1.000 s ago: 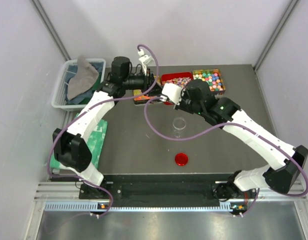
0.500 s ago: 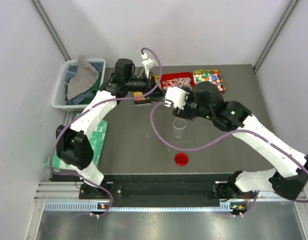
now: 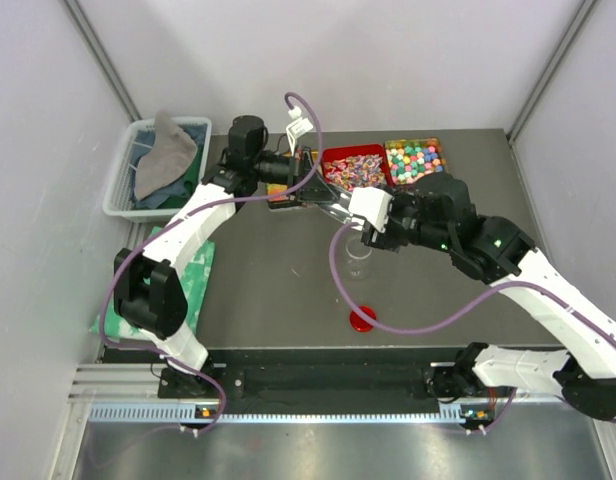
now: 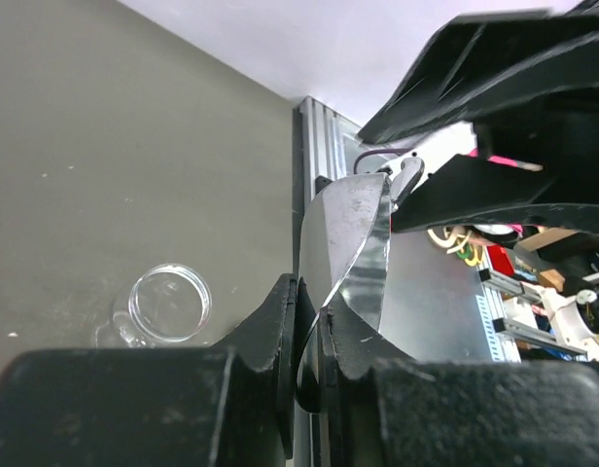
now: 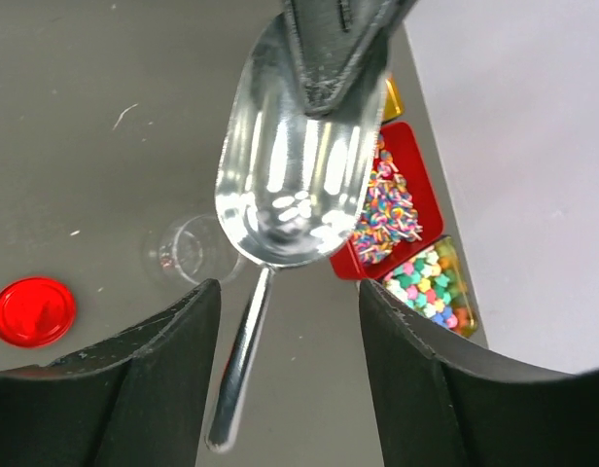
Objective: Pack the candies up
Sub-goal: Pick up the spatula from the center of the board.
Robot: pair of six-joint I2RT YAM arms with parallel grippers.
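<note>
My left fingers (image 4: 270, 326) pinch the scoop (image 5: 290, 185) by its rim, right fingers (image 5: 168, 345) gape empty; I fear it twists loose onto the jar (image 5: 188, 251).

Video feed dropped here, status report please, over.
Left end effector shut on empty scoop. Right end effector open, near jar. Candies in trays, jar looks empty.

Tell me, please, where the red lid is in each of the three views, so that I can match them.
Top external: the lid lies low in the middle, just below the jar.
Left wrist: not in it.
Right wrist: the lid is at the lower left edge, left of the jar.
Shared landmark: the clear jar, at lower left in the left wrist view, left of the scoop.
</note>
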